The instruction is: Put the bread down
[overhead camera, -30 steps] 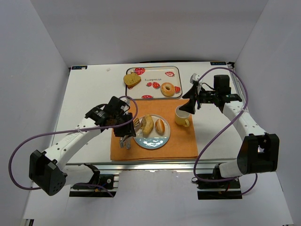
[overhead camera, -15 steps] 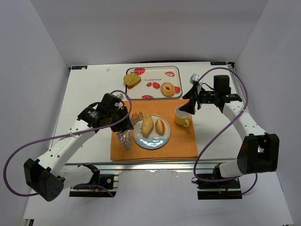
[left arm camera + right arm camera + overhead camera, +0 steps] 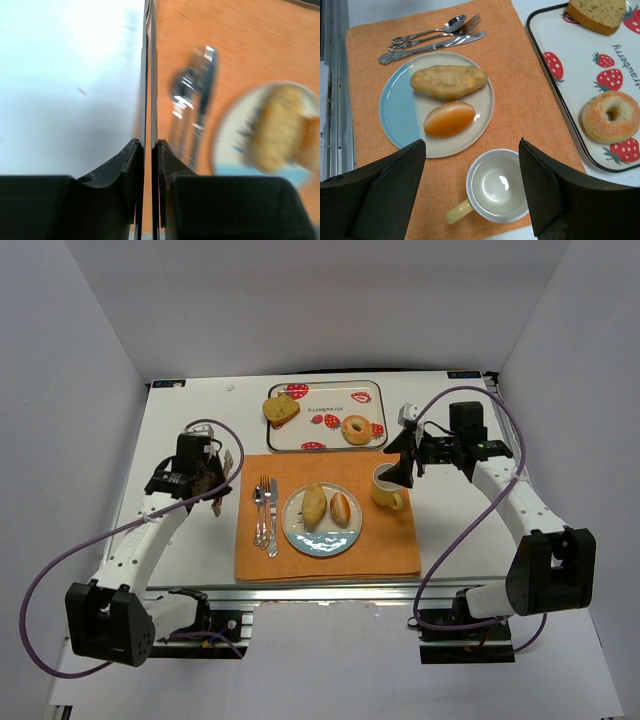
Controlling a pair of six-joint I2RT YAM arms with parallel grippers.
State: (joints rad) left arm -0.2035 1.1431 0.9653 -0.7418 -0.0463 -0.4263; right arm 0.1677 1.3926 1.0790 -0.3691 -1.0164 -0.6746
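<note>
Left gripper [image 3: 149, 50] had backed off the plate [image 3: 305, 537] to the mat's [image 3: 390, 550] left edge and shut its metal tongs, right gripper [image 3: 471, 150] stood open over the mug [image 3: 388, 487]; bread slice [image 3: 281, 410] lay on the tray [image 3: 335, 400], far-right of the left gripper, likely nearer it.

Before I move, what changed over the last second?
The left gripper pulled back leftward off the orange cloth placemat to above the white table and shut its metal tongs, uncovering the silver cutlery. The open right gripper, blue-and-white plate with two rolls and yellow-handled cup stayed roughly put.
</note>
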